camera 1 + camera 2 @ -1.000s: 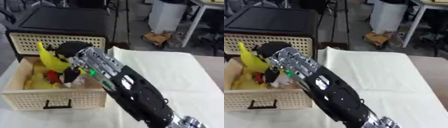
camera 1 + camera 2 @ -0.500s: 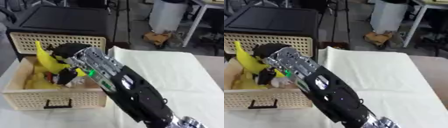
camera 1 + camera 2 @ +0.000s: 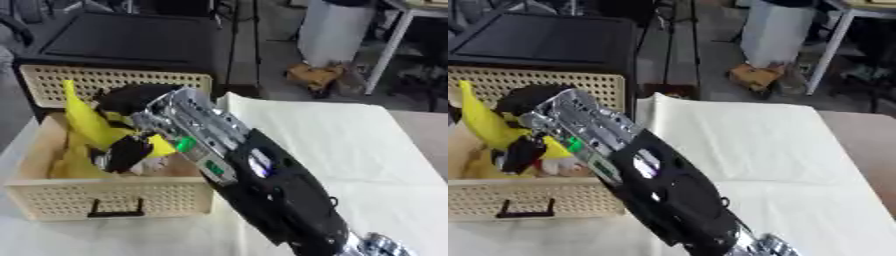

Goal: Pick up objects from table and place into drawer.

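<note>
**Banana over drawer, release pending**

Far left, drawer (image 3: pixel 105 200) stands open on the bench (image 3: pixel 350 150), already holding yellow items plus something pale. Over it the right robot hand (image 3: pixel 131 97) has its dark fingers curled round a banana (image 3: pixel 86 120), tip up, above the drawer walls. Likely last step: let go, pull out. To the right, cloth-covered bench shows nothing left to pick. Left robot hand not visible.

Drawer (image 3: pixel 105 205) crowded — cloth (image 3: pixel 350 145) bare
</note>
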